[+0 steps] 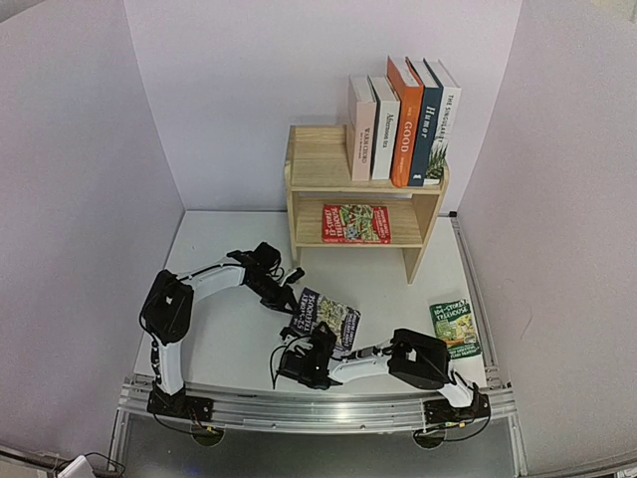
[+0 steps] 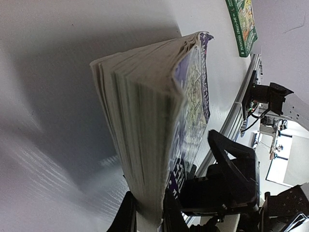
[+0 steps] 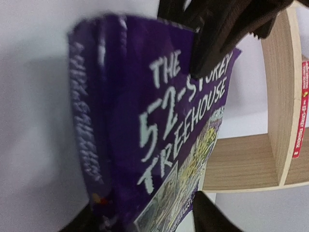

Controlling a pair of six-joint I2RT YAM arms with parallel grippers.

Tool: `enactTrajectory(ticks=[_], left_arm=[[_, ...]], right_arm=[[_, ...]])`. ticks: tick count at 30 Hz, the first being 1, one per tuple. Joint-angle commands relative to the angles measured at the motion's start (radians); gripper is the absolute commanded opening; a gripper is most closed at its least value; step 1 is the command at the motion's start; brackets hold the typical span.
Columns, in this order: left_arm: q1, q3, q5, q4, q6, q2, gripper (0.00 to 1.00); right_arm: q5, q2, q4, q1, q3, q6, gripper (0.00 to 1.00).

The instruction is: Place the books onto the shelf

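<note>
A purple book is held tilted just above the table between my two arms. My left gripper is shut on its page edge, and its dark fingers clamp the top of the cover in the right wrist view. My right gripper straddles the lower end of that book, open, with a small gap showing at one finger. The wooden shelf stands at the back with several upright books on its top tier and a red book lying on the lower tier.
A green book lies flat on the table at the right, near the right arm's base. White walls close in the table on the left, back and right. A metal rail runs along the near edge.
</note>
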Motion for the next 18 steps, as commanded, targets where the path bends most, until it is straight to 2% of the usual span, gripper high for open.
enactTrajectory(ticks=[1, 4, 5, 6, 8, 9, 10, 11, 15, 18], left_arm=[[0.0, 0.032, 0.03, 0.024, -0.005, -0.037, 0.0], [0.0, 0.028, 0.033, 0.02, 0.008, -0.048, 0.0], [-0.001, 0.028, 0.033, 0.014, 0.024, -0.057, 0.0], [-0.001, 0.029, 0.02, 0.004, 0.046, -0.071, 0.15], [-0.001, 0.037, -0.03, -0.032, 0.109, -0.107, 0.6], [-0.001, 0.048, -0.075, -0.061, 0.155, -0.128, 0.76], [-0.001, 0.06, -0.125, -0.092, 0.204, -0.15, 0.9], [0.004, 0.071, -0.175, -0.12, 0.255, -0.174, 0.97], [0.081, 0.098, -0.218, -0.217, 0.349, -0.262, 1.0], [0.171, 0.097, -0.212, -0.247, 0.374, -0.325, 1.0]], right_arm=[[0.071, 0.013, -0.007, -0.046, 0.027, 0.006, 0.36], [0.067, -0.012, -0.011, -0.052, 0.033, -0.03, 0.05], [0.066, -0.03, -0.017, -0.052, 0.038, -0.048, 0.0], [0.056, -0.059, -0.03, -0.052, 0.041, -0.056, 0.0], [0.007, -0.121, -0.051, -0.052, 0.035, -0.071, 0.0], [-0.043, -0.162, -0.062, -0.053, 0.025, -0.08, 0.0], [-0.098, -0.206, -0.073, -0.054, 0.014, -0.088, 0.0], [-0.172, -0.256, -0.114, -0.057, 0.012, -0.09, 0.0], [-0.592, -0.393, -0.346, -0.108, 0.101, -0.029, 0.0], [-0.801, -0.45, -0.485, -0.154, 0.2, -0.014, 0.0]])
